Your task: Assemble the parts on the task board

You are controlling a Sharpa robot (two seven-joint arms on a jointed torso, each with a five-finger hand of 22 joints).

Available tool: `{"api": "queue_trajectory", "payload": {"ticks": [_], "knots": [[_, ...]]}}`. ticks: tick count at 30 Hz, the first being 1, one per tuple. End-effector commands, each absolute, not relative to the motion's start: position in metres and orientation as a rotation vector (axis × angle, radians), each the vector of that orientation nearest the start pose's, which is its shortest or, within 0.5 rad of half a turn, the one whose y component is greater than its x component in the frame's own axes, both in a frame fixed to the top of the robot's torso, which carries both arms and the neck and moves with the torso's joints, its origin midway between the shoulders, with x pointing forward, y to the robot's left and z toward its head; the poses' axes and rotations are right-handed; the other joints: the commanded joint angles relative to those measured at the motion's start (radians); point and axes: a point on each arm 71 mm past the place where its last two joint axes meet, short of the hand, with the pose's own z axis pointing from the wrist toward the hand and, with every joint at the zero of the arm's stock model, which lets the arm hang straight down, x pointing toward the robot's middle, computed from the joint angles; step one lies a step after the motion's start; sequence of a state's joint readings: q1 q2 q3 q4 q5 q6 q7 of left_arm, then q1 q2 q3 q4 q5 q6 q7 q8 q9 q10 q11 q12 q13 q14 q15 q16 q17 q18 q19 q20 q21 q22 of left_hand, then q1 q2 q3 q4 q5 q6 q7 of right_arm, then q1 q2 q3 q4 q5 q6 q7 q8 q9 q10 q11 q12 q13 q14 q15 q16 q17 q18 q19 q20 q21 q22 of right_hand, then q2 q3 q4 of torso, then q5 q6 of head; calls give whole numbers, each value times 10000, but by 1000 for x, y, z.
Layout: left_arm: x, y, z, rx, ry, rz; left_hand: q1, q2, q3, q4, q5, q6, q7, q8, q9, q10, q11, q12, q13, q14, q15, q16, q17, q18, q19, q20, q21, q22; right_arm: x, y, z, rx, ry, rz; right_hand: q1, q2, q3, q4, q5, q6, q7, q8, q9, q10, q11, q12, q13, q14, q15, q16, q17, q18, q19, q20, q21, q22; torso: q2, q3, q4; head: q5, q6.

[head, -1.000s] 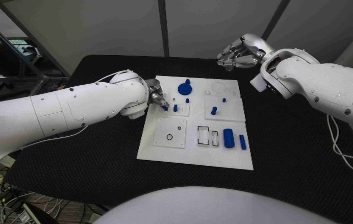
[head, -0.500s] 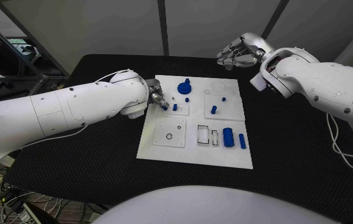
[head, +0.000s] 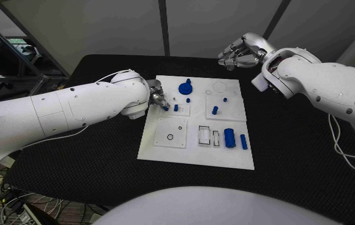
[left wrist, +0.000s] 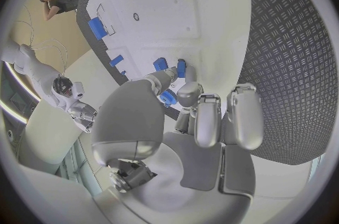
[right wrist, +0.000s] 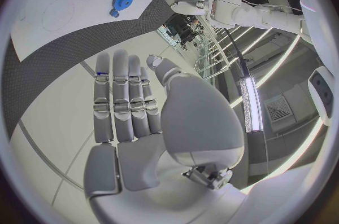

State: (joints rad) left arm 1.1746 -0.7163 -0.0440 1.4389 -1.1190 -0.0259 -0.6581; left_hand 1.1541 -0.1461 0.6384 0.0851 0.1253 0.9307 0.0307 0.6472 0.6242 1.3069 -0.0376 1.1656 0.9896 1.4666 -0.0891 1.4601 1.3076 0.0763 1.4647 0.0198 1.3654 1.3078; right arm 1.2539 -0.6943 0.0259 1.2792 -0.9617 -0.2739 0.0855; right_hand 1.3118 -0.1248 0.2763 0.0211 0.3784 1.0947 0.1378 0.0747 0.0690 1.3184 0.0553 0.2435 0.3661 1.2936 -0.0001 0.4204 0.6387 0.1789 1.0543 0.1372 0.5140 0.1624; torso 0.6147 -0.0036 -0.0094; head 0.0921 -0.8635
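The white task board (head: 194, 153) lies mid-table. At its left edge my left hand (head: 156, 97) pinches a small blue peg (head: 164, 107) between thumb and a finger, low over the board's back-left tile. In the left wrist view the peg (left wrist: 181, 69) sticks out just past those fingertips (left wrist: 172, 74), with a second peg (left wrist: 161, 64) standing close beside it. A blue gear (head: 185, 88) sits at the board's back. My right hand (head: 240, 54) hangs raised beyond the board's back right corner, fingers straight and side by side (right wrist: 121, 100), holding nothing.
More blue parts stand on the board: a peg (head: 215, 110) on the right tile, a large cylinder (head: 230, 138) and a thin bar (head: 243, 142) at the front right. A round hole (head: 171, 137) and rectangular slots (head: 208, 136) sit at the front.
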Motion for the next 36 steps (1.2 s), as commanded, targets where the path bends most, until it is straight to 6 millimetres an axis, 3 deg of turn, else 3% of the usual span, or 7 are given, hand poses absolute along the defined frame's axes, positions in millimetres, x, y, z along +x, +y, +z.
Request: {"api": "queue_trajectory", "payload": {"ticks": [1, 8, 16, 22, 25, 36], "knots": [[486, 188, -246, -3010, 22800, -2644, -352, -72, 697, -668, -3, 148, -80, 130, 64, 78, -73, -4, -3, 760, -104, 41, 1750, -190, 216, -91, 47, 125, 544, -193, -147, 2358, 16217, 9725, -15, 8, 16, 64, 65, -61, 23, -14, 0, -80, -8, 55, 14, 33, 4, -50, -10, 36, -29, 25, -41, -13, 6, -1, -8, 12, -4], [487, 188, -247, -3108, 22945, -2612, -1105, -222, -266, -202, -47, 306, -140, 253, 112, 103, -118, 60, 43, 762, -137, 42, 1753, -205, 240, -122, 78, 190, 544, -194, -147, 2367, 16204, 9713, 6, 8, 42, 77, 130, -66, 27, -12, 0, -100, -4, 53, 28, 29, 6, -61, -39, 35, -26, 23, -50, -17, 1, 3, -3, -4, -16], [489, 189, -248, -3165, 22971, -2562, -1432, -152, -1901, 253, -36, 415, -155, 321, 122, 115, -129, 149, 117, 766, -152, 48, 1762, -237, 296, -133, 181, 354, 544, -196, -147, 2390, 16249, 9673, -10, -2, 40, 95, 166, -70, 34, -13, -1, -105, 2, 54, 34, 28, 10, -64, -50, 33, -26, 24, -54, -19, -6, -1, 1, -10, -30], [489, 190, -249, -3198, 22978, -2510, -1403, -98, -2453, 378, -30, 453, -165, 333, 113, 109, -130, 127, 74, 766, -156, 48, 1763, -251, 324, -142, 240, 438, 544, -198, -148, 2421, 16339, 9618, -29, -7, 38, 115, 189, -72, 36, -12, -1, -106, 5, 57, 40, 30, 13, -65, -58, 32, -26, 26, -59, -21, -5, -2, -7, -4, -39], [490, 191, -249, -3236, 22951, -2495, -1377, -41, -2653, 438, -23, 505, -184, 379, 129, 122, -146, 134, 80, 768, -163, 53, 1768, -256, 332, -146, 258, 466, 544, -197, -148, 2423, 16427, 9608, -20, -23, 100, 165, 656, -76, 37, -8, 0, -136, 8, 60, 68, 17, 16, -77, -106, 33, -28, 23, -76, -27, -4, 1, 0, -6, -35], [492, 194, -248, -3452, 22698, -2565, -1481, -50, -3491, 782, -19, 467, -170, 418, 135, 88, -138, 88, 5, 767, -161, 47, 1764, -249, 321, -150, 223, 449, 544, -197, -149, 2431, 16530, 9584, -32, -40, 106, 185, 725, -80, 42, -7, 0, -145, 13, 63, 78, 15, 19, -78, -119, 31, -29, 23, -80, -28, -2, -2, -2, -12, -33]]}}
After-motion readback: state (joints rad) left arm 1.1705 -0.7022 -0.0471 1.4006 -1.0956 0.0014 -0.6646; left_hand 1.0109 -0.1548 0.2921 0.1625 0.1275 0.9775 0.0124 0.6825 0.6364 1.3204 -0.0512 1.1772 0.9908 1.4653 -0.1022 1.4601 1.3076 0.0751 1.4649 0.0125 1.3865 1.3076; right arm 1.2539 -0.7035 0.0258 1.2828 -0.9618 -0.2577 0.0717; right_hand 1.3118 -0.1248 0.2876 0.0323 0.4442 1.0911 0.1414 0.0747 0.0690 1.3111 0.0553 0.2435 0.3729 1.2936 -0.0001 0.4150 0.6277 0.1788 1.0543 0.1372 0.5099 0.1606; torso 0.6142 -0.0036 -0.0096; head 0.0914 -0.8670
